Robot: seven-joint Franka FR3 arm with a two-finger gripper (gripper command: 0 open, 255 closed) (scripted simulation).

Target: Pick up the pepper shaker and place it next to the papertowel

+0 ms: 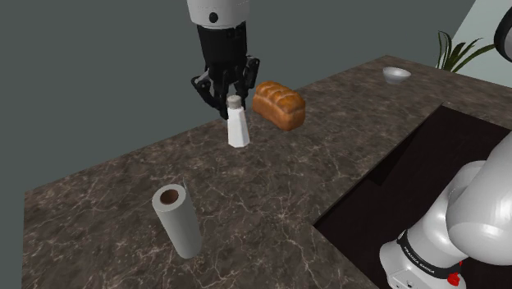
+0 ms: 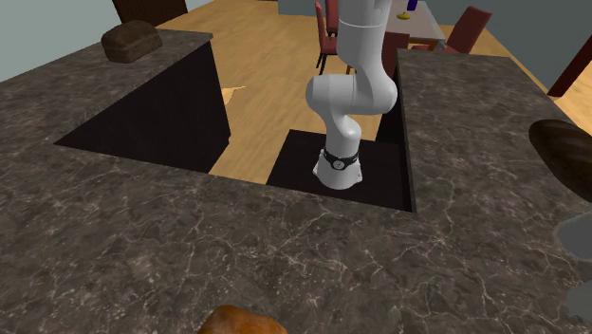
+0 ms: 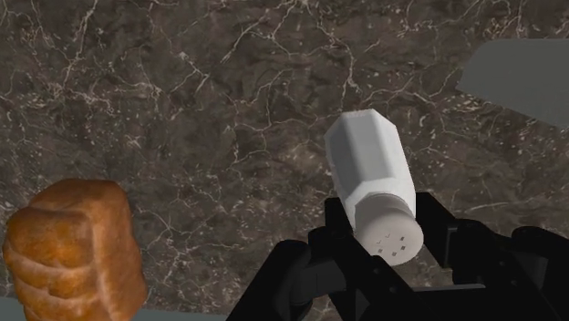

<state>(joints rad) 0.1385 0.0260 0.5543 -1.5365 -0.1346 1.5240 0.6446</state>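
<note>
At the upper middle of the shoulder view, the claw [image 1: 232, 100] hangs straight down over the dark marbled counter [image 1: 328, 156], with the shaker [image 1: 238, 125] directly under it. The shaker is white with a pale cap, and it is held upright with its base off the stone. Its cap sits up between the two black fingers. In the wrist view the claw [image 3: 383, 232] has a finger pressed to each side of the cap, so it is gripping the shaker [image 3: 369, 169] by its top, while the body reaches away from the fingers toward the counter [image 3: 182, 100].

Just beside the shaker, to its right in the shoulder view, lies a brown loaf [image 1: 279, 104], near it but not touching. The roll [image 1: 176, 220] stands well apart from both, at the lower left of that frame, grey-white with its brown core showing. A small bowl [image 1: 396, 75] sits far off at the upper right. The white arm [image 1: 459, 222] bulks at the lower right.
</note>
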